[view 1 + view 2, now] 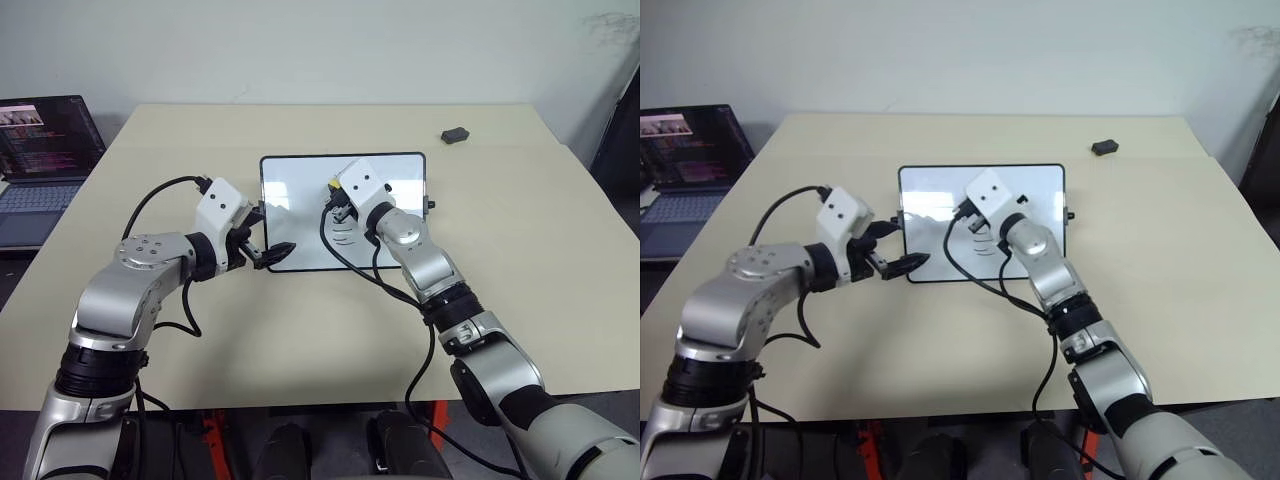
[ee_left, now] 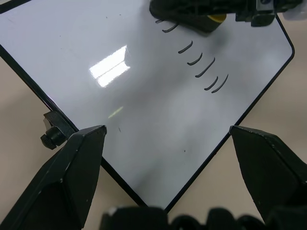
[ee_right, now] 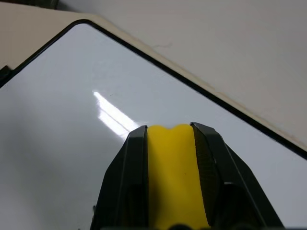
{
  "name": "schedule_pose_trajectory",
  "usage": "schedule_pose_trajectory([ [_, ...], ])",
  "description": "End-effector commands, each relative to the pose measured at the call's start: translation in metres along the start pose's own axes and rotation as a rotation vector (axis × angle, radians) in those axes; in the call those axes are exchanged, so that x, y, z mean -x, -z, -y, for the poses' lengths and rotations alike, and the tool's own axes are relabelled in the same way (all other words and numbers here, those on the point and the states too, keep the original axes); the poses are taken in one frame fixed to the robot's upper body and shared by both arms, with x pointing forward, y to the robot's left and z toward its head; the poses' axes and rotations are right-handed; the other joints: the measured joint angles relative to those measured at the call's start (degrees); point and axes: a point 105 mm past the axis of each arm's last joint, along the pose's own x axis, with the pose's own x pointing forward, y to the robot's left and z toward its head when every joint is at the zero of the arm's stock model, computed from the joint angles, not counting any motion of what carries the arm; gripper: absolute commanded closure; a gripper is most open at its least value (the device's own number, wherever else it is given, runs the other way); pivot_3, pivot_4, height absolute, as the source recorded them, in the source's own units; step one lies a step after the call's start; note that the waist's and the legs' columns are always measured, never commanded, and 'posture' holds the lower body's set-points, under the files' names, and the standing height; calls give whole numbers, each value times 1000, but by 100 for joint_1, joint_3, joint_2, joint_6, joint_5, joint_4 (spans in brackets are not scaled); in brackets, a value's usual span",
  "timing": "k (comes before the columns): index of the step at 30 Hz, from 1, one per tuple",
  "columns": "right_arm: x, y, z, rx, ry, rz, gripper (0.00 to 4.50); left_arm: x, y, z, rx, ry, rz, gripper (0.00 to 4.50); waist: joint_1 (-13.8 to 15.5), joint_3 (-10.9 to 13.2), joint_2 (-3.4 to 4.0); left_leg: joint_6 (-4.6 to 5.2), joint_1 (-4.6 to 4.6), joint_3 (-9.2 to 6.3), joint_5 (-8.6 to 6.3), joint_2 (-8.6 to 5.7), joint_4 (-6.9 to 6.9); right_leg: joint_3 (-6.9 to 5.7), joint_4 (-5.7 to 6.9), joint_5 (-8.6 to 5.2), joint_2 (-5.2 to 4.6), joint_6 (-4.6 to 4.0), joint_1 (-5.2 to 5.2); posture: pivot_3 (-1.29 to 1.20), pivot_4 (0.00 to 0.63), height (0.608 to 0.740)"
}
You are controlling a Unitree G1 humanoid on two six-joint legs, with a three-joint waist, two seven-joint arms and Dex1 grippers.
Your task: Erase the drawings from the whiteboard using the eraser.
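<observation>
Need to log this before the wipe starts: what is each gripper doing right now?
Left gripper: open, holding nothing, its fingers at the whiteboard corner.
Right gripper: shut on the eraser, over the whiteboard.

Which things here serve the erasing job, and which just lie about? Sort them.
For the job:
- whiteboard
- drawings
- eraser, clamped in right end effector
- left end effector, open at the board's near corner

Lying about:
- laptop
- small dark object
</observation>
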Motion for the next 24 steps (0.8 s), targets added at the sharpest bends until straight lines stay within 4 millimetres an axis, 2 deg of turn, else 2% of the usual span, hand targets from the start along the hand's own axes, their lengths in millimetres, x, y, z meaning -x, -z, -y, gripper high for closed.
schedule_pose_trajectory([
  [1,2,8,-4,-13,-20,-33,3514,6,-13,-1,-41,-17,42,0,0,0,0,0,5,0,0,0,0,1,0,0,0,0,4,0,150,740],
  [3,1,-2,0,-24,2,6,3514,6,-13,-1,-41,-17,42,0,0,0,0,0,7,2,0,0,0,2,0,0,0,0,5,0,150,740],
  [6,-4,-29,11,-28,62,107,3514,6,-12,-1,-40,-15,42,0,-4,1,1,0,6,1,0,1,-1,1,-1,0,1,0,4,0,150,740],
  [9,-6,-37,15,-29,83,133,3514,6,-12,-1,-40,-15,42,0,-1,1,1,-1,-8,1,0,1,-2,1,-4,0,1,0,-8,0,150,740],
  [16,-11,-33,14,-29,90,117,3514,6,-12,0,-41,-12,42,0,3,1,1,-1,-27,3,-1,1,-7,4,-14,0,-1,0,-24,0,150,740],
  [24,-8,-7,8,-48,49,20,3515,7,-12,0,-39,-10,43,0,3,1,1,-1,-23,2,0,0,-3,3,-6,0,-1,0,-22,0,150,740],
])
